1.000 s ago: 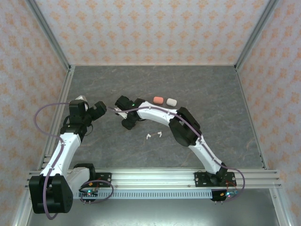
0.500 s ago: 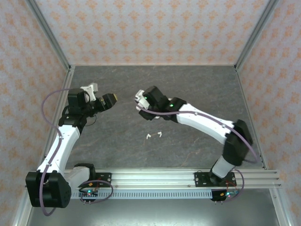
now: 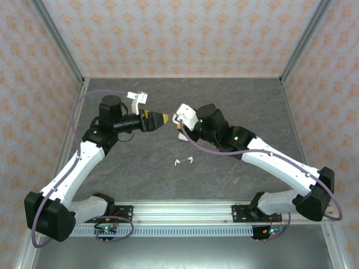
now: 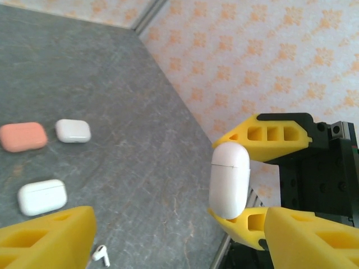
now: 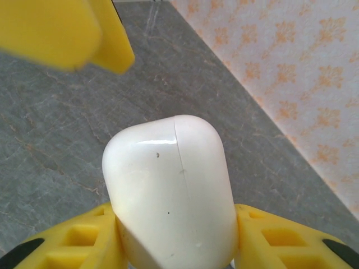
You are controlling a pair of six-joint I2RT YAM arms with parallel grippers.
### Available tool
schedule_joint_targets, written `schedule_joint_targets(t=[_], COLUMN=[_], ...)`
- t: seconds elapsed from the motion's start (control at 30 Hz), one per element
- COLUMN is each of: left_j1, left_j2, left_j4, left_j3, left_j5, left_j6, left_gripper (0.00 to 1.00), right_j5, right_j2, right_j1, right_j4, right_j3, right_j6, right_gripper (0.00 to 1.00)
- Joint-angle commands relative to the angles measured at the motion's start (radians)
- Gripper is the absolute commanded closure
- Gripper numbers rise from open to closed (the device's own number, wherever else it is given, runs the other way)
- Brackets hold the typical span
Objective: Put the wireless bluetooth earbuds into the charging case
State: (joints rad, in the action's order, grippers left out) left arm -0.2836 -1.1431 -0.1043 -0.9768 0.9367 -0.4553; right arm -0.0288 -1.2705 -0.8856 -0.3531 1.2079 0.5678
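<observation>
- Lifted to mid-frame since a second ago: white case, pinched in right fingers;
- Swung in opposite with left fingers spread, slightly narrowed; likely handover next; earbuds still on worktop.

**Two Arms Face Off, Tip to Tip**

The white-and-black left arm reaches inward with its wrist held level. Its yellow-fingered left gripper points at the facing pincer, spread wide with nothing between its fingers. Just ahead of those tips, the white-and-black right arm stretches long and high from its base. Its yellow-fingered right gripper is clamped on a white pebble-shaped plastic charging case, one finger on either side, the case's rounded end jutting past the fingertips.
</observation>
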Motion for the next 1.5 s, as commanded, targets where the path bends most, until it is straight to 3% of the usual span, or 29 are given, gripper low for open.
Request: schedule_joint_targets(t=[0.0,0.2,0.37,0.97,1.13,1.33,1.47], left_j1=[-0.038,-0.097,-0.136,-0.17,-0.17,-0.17,-0.172], left_j2=[-0.028,-0.072,-0.11,-0.122,-0.095,-0.026,0.031], left_j4=[0.056,0.052,0.008,-0.054,-0.031,0.082,0.205], left_j3=[-0.052,-0.09,-0.131,-0.149,-0.128,-0.049,0.025], left_j5=[0.034,0.042,0.056,0.126,0.066,-0.068,-0.132], left_j6=[-0.008,0.006,0.041,0.132,0.147,0.162,0.166], left_gripper=[0.22,0.26,0.42,0.8,0.85,0.96,0.99], right_j5=[0.021,0.016,0.02,0.007,-0.049,-0.189,-0.325], right_j2=[0.023,0.024,0.023,0.026,0.049,0.161,0.235], right_j1=[-0.006,-0.006,-0.006,-0.006,0.015,0.07,0.132], right_j4=[0.04,0.053,0.061,0.079,0.033,0.017,0.048], right_j3=[-0.022,-0.027,-0.029,-0.036,-0.025,-0.079,-0.128], right_j6=[0.037,0.039,0.04,0.013,-0.051,-0.164,-0.285], right_gripper=[0.56,0.56,0.56,0.54,0.34,0.0,0.01])
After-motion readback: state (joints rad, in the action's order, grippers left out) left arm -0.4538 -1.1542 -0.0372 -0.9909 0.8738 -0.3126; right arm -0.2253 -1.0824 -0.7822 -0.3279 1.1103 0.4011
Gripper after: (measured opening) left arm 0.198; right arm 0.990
